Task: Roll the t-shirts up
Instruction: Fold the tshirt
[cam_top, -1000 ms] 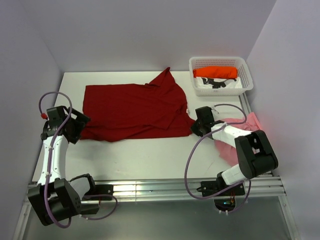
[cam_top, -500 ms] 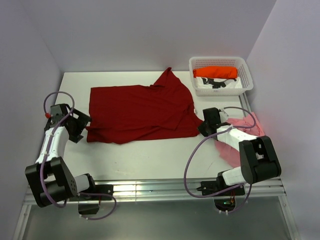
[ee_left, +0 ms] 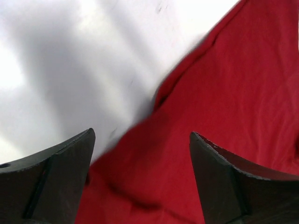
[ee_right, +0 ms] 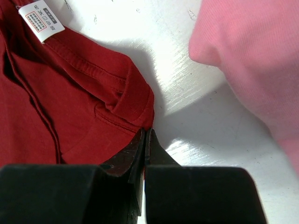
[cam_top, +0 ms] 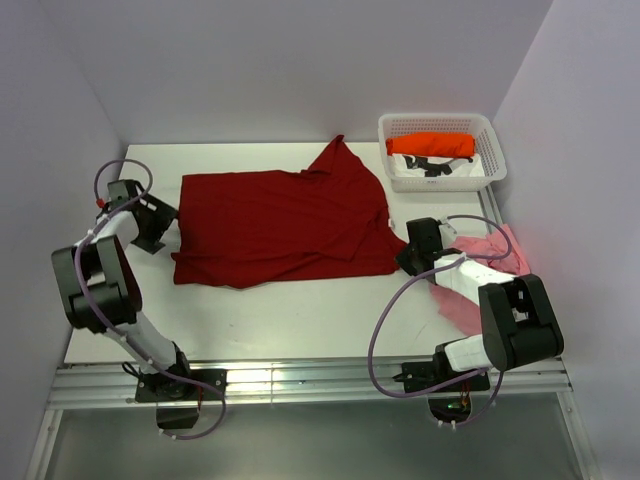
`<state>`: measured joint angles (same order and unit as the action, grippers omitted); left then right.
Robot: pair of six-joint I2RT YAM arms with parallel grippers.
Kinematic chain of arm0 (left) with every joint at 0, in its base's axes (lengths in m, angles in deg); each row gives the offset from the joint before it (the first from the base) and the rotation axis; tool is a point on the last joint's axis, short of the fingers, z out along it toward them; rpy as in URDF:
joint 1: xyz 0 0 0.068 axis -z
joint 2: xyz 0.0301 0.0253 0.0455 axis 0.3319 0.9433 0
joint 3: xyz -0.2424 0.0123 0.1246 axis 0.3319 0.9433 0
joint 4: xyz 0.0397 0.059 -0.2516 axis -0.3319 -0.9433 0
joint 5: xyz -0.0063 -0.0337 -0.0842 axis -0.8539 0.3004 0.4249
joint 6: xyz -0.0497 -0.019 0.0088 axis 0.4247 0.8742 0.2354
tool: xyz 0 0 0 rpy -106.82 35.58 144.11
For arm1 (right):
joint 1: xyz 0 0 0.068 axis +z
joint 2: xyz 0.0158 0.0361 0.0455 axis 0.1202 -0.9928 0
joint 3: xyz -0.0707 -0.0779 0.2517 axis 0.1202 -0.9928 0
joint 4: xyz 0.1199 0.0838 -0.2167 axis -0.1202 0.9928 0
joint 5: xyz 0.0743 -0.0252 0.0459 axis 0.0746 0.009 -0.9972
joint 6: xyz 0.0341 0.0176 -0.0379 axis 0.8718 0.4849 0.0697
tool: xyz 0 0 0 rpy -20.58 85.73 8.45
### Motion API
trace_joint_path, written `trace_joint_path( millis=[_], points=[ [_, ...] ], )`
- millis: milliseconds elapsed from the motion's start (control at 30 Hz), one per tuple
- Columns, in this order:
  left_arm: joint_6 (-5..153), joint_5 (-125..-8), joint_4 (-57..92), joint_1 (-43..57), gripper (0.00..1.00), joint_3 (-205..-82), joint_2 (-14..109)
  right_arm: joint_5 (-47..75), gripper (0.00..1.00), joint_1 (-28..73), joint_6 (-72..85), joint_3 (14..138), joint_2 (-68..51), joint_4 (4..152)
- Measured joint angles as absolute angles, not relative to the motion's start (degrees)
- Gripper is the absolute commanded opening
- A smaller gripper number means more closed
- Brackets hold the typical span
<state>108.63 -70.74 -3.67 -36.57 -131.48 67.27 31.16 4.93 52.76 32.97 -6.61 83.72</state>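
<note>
My left tool (ee_left: pixel 141 135) gapes open over the left edge of the dark red t-shirt (cam_top: pixel 280 225). My right tool (ee_right: pixel 145 133) is clamped on its hem near the right edge of the desk (cam_top: pixel 300 320).

Parted tool (ee_left: pixel 141 134), perhaps on red t-shirt (ee_left: pixel 233 93)

White table (cam_top: pixel 300 320), and the dark red t-shirt (cam_top: pixel 280 225) is spread across its middle, rumpled, one sleeve poking up toward the far edge, its left hem close to the left edge. Over by the right edge there's the pink t-shirt (cam_top: pixel 505 248), bunched up, just beside the red one with a strip of bare table between them. Far right corner: a white lattice basket (cam_top: pixel 436 119) sits on the table.
</note>
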Motion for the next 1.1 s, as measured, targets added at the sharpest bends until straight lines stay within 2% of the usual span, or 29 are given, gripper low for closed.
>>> trace_joint_path(
  millis=[100, 233, 267, 367, 400, 800, 833, 900, 1000, 1100],
  points=[
    [107.71, -71.18, -2.71, -35.07, 0.81, -134.71, 73.15, 31.08, 0.00, 4.93, 52.52, 32.97, -6.61, 83.68],
    [106.60, -71.68, -2.14, -31.68, 0.66, -139.65, 78.75, 31.08, 0.00, 4.93, 52.45, 32.97, -6.61, 83.68],
    [106.42, -71.73, -1.61, -31.09, 0.65, -140.51, 79.56, 31.08, 0.00, 4.93, 52.43, 32.97, -6.61, 83.66],
    [106.31, -71.88, -1.27, -29.97, 0.11, -142.47, 82.20, 31.08, 0.00, 4.93, 52.32, 32.97, -6.61, 83.66],
    [106.22, -72.27, -1.57, -29.95, 0.00, -143.30, 83.19, 31.08, 0.00, 4.93, 52.30, 32.97, -6.61, 83.66],
    [105.72, -79.68, -7.04, -29.62, 0.01, -156.07, 91.01, 31.08, 0.00, 4.93, 52.43, 32.97, -5.94, 84.21],
    [105.74, -80.34, -7.93, -29.60, 0.05, -157.27, 91.64, 31.05, 0.00, 4.93, 52.50, 32.99, -5.94, 84.21],
    [105.31, -81.72, -9.51, -29.49, 0.36, -158.56, 92.19, 30.77, 0.00, 4.95, 52.50, 33.10, -5.94, 84.21],
    [105.44, -84.49, -9.68, -29.43, 0.73, -158.08, 91.45, 30.68, 0.00, 4.93, 52.30, 33.19, -5.98, 84.23],
    [105.90, -86.13, -9.37, -29.65, 0.82, -154.56, 88.26, 30.66, 0.00, 4.93, 51.88, 33.19, -6.07, 84.36]
  ],
)
